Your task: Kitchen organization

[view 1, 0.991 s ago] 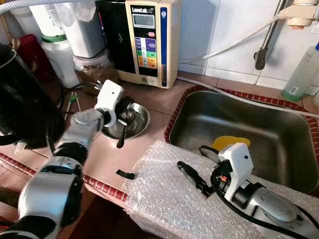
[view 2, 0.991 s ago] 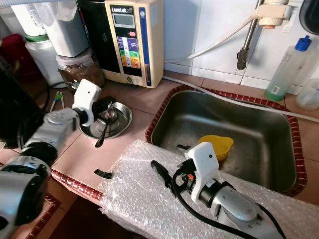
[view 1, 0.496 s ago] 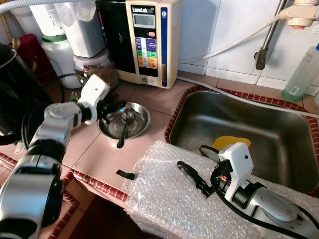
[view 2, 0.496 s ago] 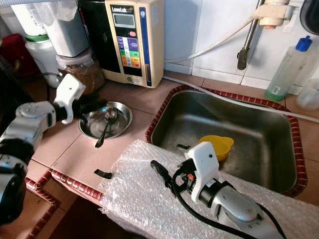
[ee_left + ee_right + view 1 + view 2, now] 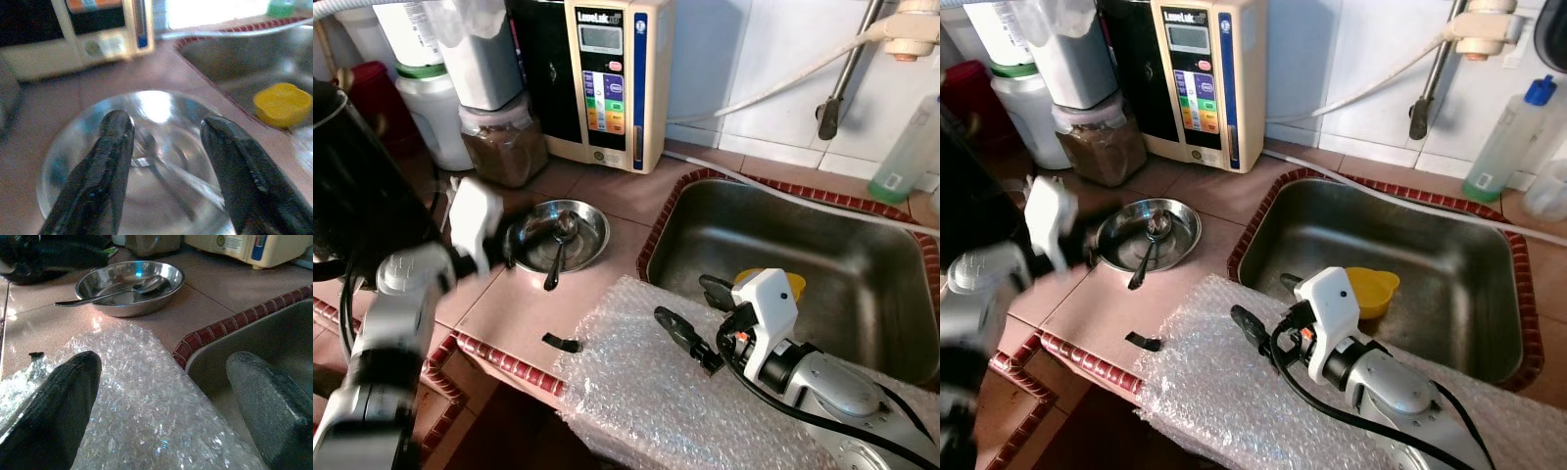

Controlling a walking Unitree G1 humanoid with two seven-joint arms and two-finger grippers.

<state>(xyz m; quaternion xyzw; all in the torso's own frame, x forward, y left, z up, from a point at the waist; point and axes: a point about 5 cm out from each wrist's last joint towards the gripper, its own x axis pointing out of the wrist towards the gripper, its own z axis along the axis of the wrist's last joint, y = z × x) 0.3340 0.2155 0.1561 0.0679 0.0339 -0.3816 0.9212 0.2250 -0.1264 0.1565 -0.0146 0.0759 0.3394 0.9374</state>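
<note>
Left fingers (image 5: 115,152) spread wide, empty, aimed at the bowl (image 5: 557,236) from its outer side, tips just past the rim; left gripper (image 5: 509,245) blurred in the head views, low over the surface (image 5: 509,304). Steel bowl sitting on the tiled surface between the dark kettle (image 5: 352,196) and the sink (image 5: 783,245), just in front of the water machine (image 5: 607,78). Spoon (image 5: 558,257) lying in the bowl, scoop near the middle, handle sticking out over the near rim and down toward the surface.

Right fingers (image 5: 54,411) also spread, gripping nothing, one over the bubble wrap (image 5: 646,392), the other over the sink's edge; right gripper (image 5: 695,318) hovering at the near left corner of the sink. Bubble wrap draped across the front of the surface, reaching the red-tiled sink rim. Small black scrap (image 5: 560,342) on the surface just beside the wrap's left edge.

Yellow cup (image 5: 1373,289) inside the sink, partly hidden behind the right wrist. Jar (image 5: 499,137) of brown powder and white containers (image 5: 431,108) behind the bowl. Clear bottle (image 5: 1503,137) with a blue cap standing on the ledge behind the sink, hose (image 5: 773,83) running along the tiled wall.
</note>
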